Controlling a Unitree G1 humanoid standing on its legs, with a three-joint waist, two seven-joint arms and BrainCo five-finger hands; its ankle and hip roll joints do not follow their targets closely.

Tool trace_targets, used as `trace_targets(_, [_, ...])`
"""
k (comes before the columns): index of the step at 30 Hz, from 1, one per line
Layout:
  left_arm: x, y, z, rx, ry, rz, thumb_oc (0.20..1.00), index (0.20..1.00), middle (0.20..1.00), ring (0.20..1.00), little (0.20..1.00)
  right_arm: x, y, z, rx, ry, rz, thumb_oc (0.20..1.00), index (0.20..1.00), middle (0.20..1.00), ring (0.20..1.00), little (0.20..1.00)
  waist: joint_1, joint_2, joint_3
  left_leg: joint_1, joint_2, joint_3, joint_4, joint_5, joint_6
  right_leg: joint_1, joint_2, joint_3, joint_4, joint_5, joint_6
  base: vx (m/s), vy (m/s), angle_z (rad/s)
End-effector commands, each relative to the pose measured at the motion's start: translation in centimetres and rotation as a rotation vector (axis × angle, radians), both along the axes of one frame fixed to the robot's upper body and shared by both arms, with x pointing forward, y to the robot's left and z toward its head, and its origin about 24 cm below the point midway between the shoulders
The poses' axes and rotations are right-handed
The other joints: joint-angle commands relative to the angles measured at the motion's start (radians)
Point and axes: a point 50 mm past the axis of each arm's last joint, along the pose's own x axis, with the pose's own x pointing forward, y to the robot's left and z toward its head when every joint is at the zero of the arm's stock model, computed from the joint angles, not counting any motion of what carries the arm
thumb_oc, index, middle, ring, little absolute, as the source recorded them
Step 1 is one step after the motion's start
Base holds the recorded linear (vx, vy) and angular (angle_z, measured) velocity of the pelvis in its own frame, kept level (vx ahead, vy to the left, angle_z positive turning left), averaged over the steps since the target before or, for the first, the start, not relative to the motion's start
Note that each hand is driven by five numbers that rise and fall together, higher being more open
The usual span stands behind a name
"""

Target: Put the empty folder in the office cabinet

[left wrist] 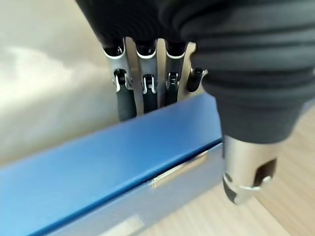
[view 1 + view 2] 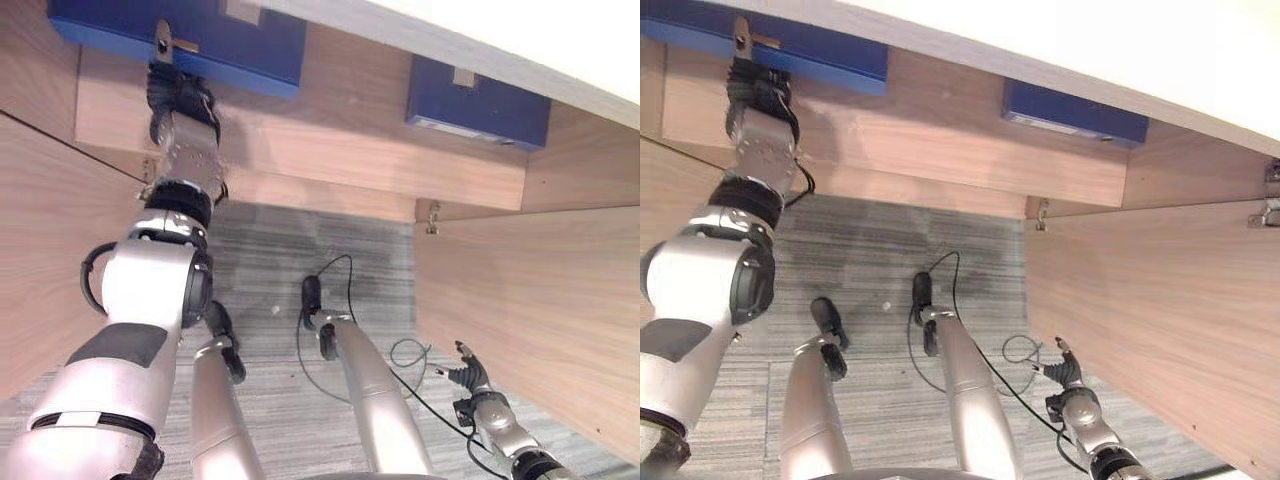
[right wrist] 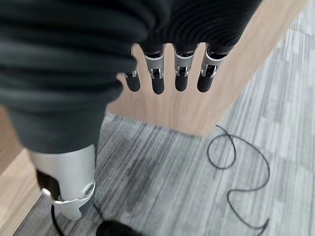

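Left hand (image 2: 183, 112) stretched up to blue folder (image 2: 215, 40) on cabinet shelf (image 2: 330, 150).
Eye views: 2nd folder (image 2: 478, 105) further right, right hand (image 2: 470, 380) low beside cabinet door (image 2: 540, 310). Left wrist: fingers (image 1: 142, 91) behind folder edge, thumb in front, spread wide, tips hidden. Right wrist: fingers (image 3: 179, 73) relaxed, empty.

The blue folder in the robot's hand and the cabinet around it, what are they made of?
The blue folder looks like smooth plastic-covered board, with a soft sheen and a metal strip at its edge. The light-brown cabinet shelf looks like wood-grain laminate, matt; solid wood cannot be ruled out.
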Motion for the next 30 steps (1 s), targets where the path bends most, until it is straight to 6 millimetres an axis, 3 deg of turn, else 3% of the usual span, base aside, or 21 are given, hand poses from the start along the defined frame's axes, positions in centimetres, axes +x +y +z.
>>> trace_targets(1, [-0.5,2.1,-3.9,-0.076,0.19,0.067,1.0,1.0,1.0,1.0,1.0,0.8,-2.0,1.4,-0.043,-0.047,-0.049,1.0,1.0,1.0,1.0,1.0,-0.052,-0.005,0.117,0.132,0.034,-0.058,0.056,-0.151,-0.015,0.054,-0.015,0.065,0.083,-0.063,0.047,-0.01,0.007,0.11])
trace_targets(2, [-0.5,1.3,-5.3,-0.08,0.218,0.043,1.0,1.0,1.0,1.0,1.0,1.1,-2.0,1.6,-0.04,-0.057,-0.05,1.0,1.0,1.0,1.0,1.0,-0.048,-0.007,0.121,0.15,0.029,-0.056,0.044,-0.148,-0.016,0.065,-0.018,0.066,0.078,-0.062,0.046,-0.01,-0.003,0.15])
trace_targets(17, [-0.9,-0.7,-9.4,-0.109,0.313,-0.014,1.0,1.0,1.0,1.0,1.0,1.2,-1.5,1.7,-0.039,-0.061,-0.03,1.0,1.0,1.0,1.0,1.0,-0.044,-0.014,0.127,0.223,0.03,-0.042,0.014,-0.138,-0.024,0.11,-0.02,0.076,0.093,-0.082,0.037,0.0,-0.001,0.01])
trace_targets(26, [-2.4,-1.9,-14.9,-0.138,0.456,-0.043,1.0,1.0,1.0,1.0,1.0,1.0,-1.6,1.2,-0.051,-0.02,-0.026,1.0,1.0,1.0,1.0,1.0,-0.024,-0.008,0.135,0.332,0.005,-0.025,-0.061,-0.119,-0.027,0.18,-0.035,0.09,0.076,-0.078,0.043,0.01,0.023,-0.03])
trace_targets(30, [-2.3,-2.9,-14.9,-0.123,0.446,-0.081,1.0,1.0,1.0,1.0,1.0,1.5,-1.9,1.4,-0.064,-0.015,-0.038,1.0,1.0,1.0,1.0,1.0,-0.019,-0.007,0.143,0.359,-0.008,-0.017,-0.1,-0.103,-0.028,0.203,-0.041,0.094,0.039,-0.058,0.049,-0.01,0.007,0.04])
